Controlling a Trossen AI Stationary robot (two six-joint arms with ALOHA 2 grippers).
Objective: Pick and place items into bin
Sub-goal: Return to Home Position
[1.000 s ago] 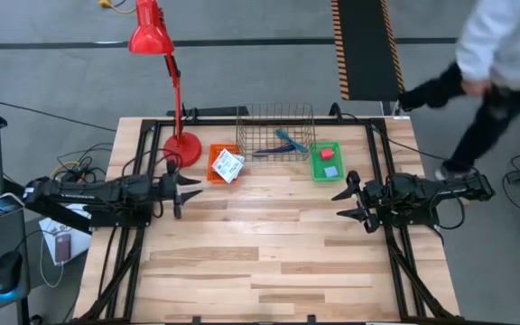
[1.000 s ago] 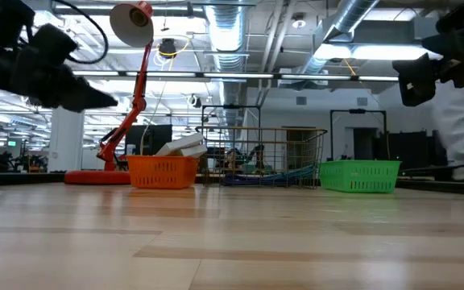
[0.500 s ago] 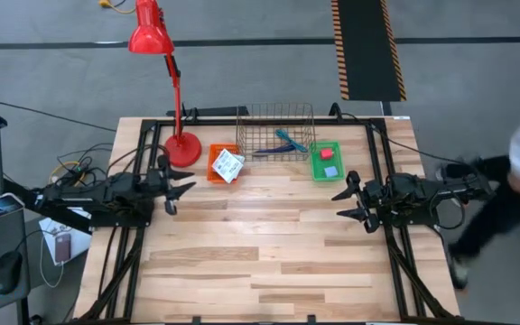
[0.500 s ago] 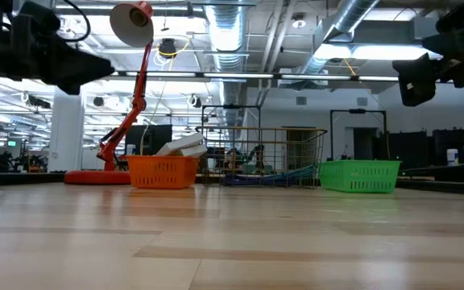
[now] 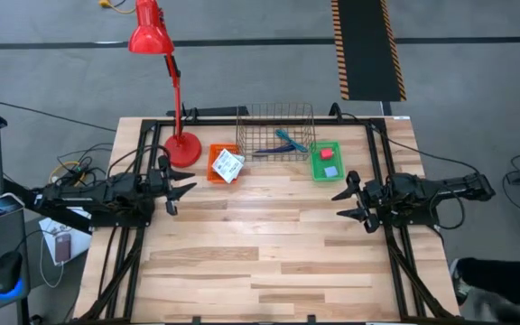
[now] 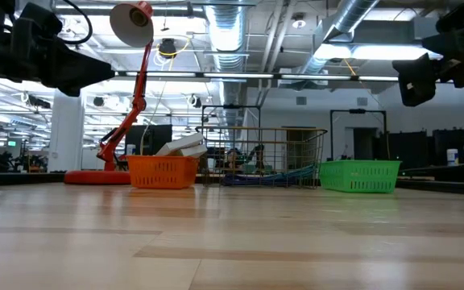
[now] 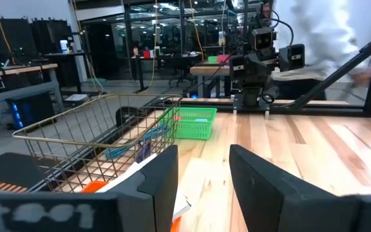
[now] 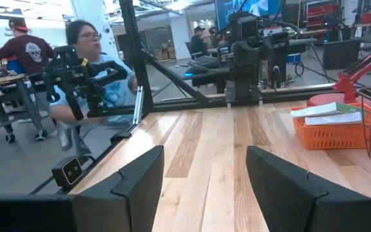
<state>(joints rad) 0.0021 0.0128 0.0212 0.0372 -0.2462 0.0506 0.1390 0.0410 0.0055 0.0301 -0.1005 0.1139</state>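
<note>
In the high view, white packets (image 5: 228, 165) lie in an orange bin (image 5: 213, 162). A teal-handled tool (image 5: 289, 142) and a dark blue pen (image 5: 267, 152) lie in a wire basket (image 5: 275, 118). A small red block (image 5: 327, 154) sits in a green bin (image 5: 326, 172). My left gripper (image 5: 186, 190) hovers open at the table's left side, just left of the orange bin (image 6: 161, 171). My right gripper (image 5: 339, 205) hovers open at the right side, nearer than the green bin (image 6: 359, 175). Both wrist views show open fingers with nothing between them: left gripper (image 7: 205, 187), right gripper (image 8: 205, 187).
A red desk lamp stands with its base (image 5: 181, 149) at the far left, beside the orange bin. The three containers line the far edge. Bare wood fills the middle and near half of the table (image 5: 260, 262). People sit beyond the table's left side (image 8: 98, 71).
My left gripper has drawn back a little toward the table's left edge and risen, staying open. A person has walked past the table's right side toward the near corner and almost out of the high view.
</note>
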